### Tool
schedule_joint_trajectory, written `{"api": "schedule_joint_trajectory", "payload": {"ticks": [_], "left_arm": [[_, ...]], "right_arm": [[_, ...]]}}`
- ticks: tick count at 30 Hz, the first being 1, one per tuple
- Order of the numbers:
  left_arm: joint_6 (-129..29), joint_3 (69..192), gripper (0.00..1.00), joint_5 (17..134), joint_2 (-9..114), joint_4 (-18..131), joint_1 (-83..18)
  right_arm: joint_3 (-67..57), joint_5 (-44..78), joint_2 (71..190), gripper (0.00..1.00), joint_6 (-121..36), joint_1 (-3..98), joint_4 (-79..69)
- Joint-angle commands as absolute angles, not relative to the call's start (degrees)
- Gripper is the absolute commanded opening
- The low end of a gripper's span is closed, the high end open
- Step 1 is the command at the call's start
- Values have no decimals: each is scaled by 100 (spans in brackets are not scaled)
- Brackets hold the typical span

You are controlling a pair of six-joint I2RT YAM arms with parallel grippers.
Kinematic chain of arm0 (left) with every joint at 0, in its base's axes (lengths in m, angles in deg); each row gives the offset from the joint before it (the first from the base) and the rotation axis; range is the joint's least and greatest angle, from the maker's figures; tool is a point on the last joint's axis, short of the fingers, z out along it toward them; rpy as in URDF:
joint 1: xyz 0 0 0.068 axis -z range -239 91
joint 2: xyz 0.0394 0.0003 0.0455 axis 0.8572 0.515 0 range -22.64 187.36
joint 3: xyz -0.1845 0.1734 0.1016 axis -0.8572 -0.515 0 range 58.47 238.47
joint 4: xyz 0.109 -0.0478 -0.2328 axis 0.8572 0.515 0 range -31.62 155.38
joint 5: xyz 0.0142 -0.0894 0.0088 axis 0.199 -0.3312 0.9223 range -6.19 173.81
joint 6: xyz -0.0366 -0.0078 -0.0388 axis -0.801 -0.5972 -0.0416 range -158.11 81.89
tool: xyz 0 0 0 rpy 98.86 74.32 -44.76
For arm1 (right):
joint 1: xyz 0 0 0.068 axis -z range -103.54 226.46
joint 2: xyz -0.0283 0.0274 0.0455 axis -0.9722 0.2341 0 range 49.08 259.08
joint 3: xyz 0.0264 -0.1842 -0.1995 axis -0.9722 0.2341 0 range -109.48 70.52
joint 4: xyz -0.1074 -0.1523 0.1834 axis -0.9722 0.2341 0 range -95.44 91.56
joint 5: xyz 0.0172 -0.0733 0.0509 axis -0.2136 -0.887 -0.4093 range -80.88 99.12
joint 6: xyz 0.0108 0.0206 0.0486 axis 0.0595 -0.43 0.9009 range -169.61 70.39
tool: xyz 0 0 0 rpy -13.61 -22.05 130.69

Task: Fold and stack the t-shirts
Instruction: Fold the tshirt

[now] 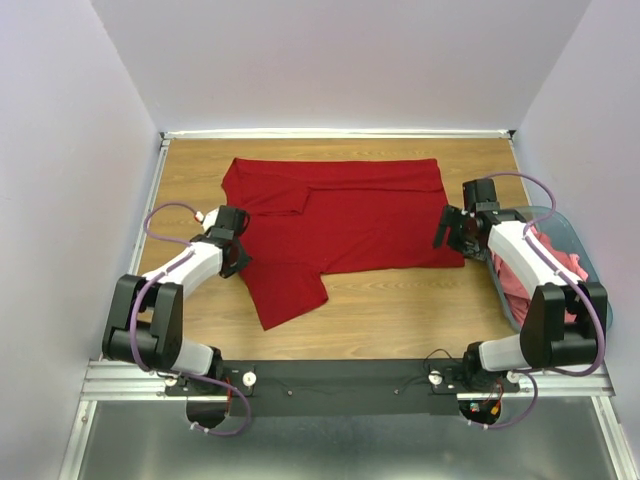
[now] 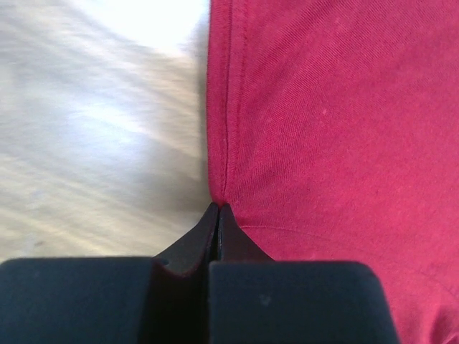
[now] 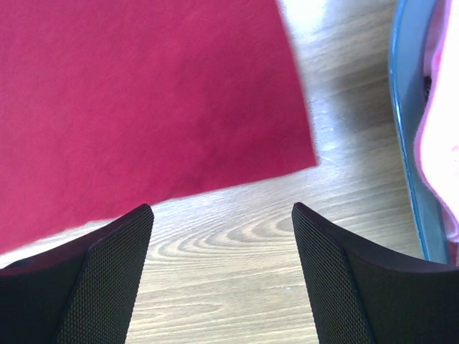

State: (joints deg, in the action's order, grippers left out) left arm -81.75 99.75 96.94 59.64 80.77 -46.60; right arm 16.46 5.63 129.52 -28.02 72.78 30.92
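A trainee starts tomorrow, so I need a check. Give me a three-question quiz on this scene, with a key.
1. True or false: the right gripper is shut on the red shirt.
2. The pink shirts lie: A on the red shirt; B in the basket; C on the bare table.
3. What part of the red shirt does the left gripper pinch?
Key: 1 false, it is open; 2 B; 3 its edge.

The left arm (image 1: 195, 262) and right arm (image 1: 520, 250) are white with big black joints. A thin purple cable (image 1: 160, 210) loops along each. The right pincer (image 3: 222, 215) has 2 wide black fingers (image 3: 107, 279) with tiny dots.
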Motion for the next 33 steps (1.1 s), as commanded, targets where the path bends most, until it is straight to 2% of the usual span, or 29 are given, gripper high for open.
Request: {"api": "schedule_joint_trajectory", "payload": {"ticks": [1,4,11,13,21,33], "left_arm": [[-8013,9785,0,9999,5646,8404,-4994],[-7907,9662,0,9920,5488,8378,-5205],[-7872,9662,0,9735,5321,8343,-5355],[-7854,9635,0,9726,5338,8325,-5373],[-7872,9609,0,9665,5347,8246,-5364],[-7915,9574,0,9594,5347,8202,-5373]], "right_arm": [[1770,226,12994,82,-2596,7251,3174],[1840,7,13108,76,-2526,7233,3156],[2103,-143,13301,68,-2289,7154,3077],[2165,-21,13319,62,-2219,7145,3016],[2455,-28,13328,57,-2017,7154,2901],[2728,-143,13600,43,-1920,7163,2436]]}}
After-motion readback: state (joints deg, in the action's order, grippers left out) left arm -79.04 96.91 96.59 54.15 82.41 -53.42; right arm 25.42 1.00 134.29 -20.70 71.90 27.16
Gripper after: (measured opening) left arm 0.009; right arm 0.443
